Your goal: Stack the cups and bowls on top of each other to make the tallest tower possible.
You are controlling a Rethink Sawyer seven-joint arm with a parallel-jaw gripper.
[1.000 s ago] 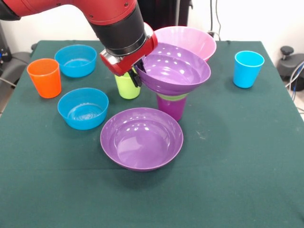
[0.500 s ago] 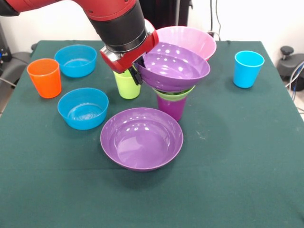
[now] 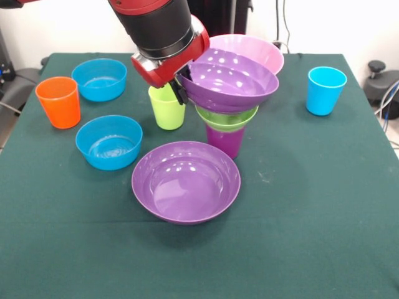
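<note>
My gripper point(image 3: 181, 91) is shut on the left rim of a wide purple bowl point(image 3: 232, 84) and holds it tilted in the air. Just under that bowl is the tower: a small green bowl point(image 3: 227, 118) resting in the mouth of the purple cup point(image 3: 225, 141). The held bowl hovers slightly above the green one. A second wide purple bowl point(image 3: 186, 182) lies on the cloth in front of the tower. The lime green cup point(image 3: 167, 109) stands right beside my gripper, partly hidden by it.
An orange cup point(image 3: 58, 101) and two small blue bowls point(image 3: 100, 79) point(image 3: 109, 141) sit at the left. The big pink bowl point(image 3: 252, 50) is behind the held bowl. A light blue cup point(image 3: 325, 90) stands alone at the right.
My gripper has risen with the purple bowl. The bowl has come up off the stack, and the green bowl beneath it now shows.
</note>
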